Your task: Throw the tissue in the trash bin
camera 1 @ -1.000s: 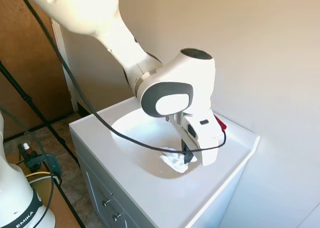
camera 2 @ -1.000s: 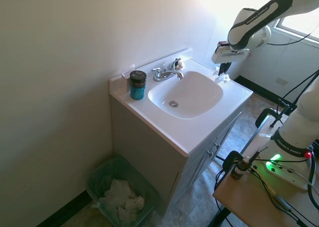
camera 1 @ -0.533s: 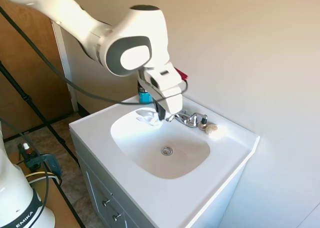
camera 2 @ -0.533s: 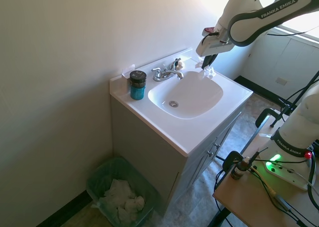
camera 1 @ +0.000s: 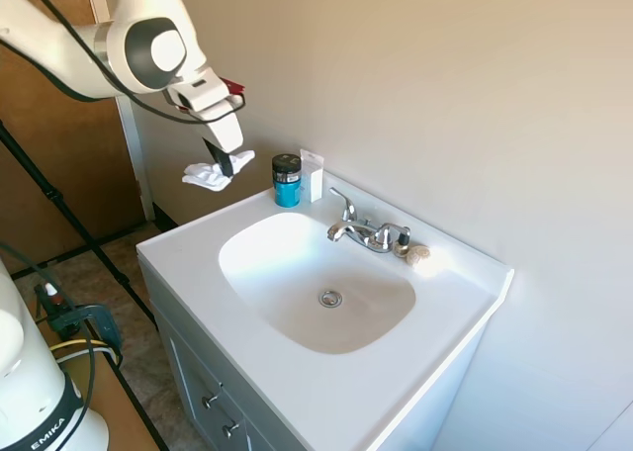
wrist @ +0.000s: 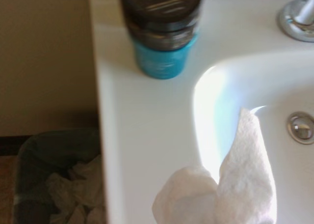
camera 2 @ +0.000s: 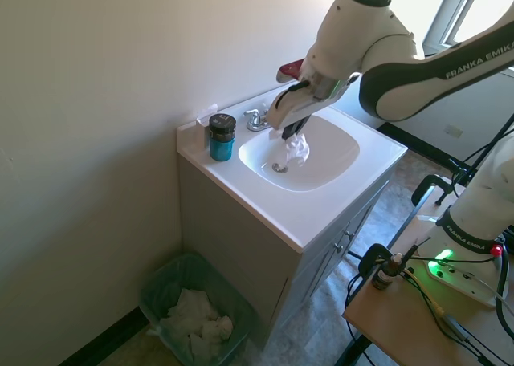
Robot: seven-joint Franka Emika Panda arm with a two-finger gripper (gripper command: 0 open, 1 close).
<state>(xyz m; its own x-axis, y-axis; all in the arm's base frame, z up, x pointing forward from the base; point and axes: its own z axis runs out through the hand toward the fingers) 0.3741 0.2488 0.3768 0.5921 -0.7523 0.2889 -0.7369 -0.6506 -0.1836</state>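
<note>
The tissue [camera 1: 212, 175] is a crumpled white wad hanging in the air, and my gripper [camera 1: 224, 164] is shut on it. In the second exterior view the gripper [camera 2: 292, 132] holds the tissue [camera 2: 296, 148] above the sink basin [camera 2: 325, 153], near the jar side. The wrist view shows the tissue [wrist: 230, 184] dangling over the basin's edge. The trash bin [camera 2: 165, 284], a dark green-lined basket with white paper in it, stands on the floor beside the vanity, below and to the side of the gripper. It also shows in the wrist view as the trash bin [wrist: 46, 150].
A blue jar with a dark lid [camera 2: 222, 136] stands on the counter corner between gripper and bin side, next to a small white box [camera 1: 312, 177]. A chrome faucet [camera 1: 361, 231] sits behind the basin. The wall runs close behind the vanity.
The gripper has carried the tissue from the far counter end, across the basin and up, toward the jar side of the vanity. It has stayed shut on the tissue.
</note>
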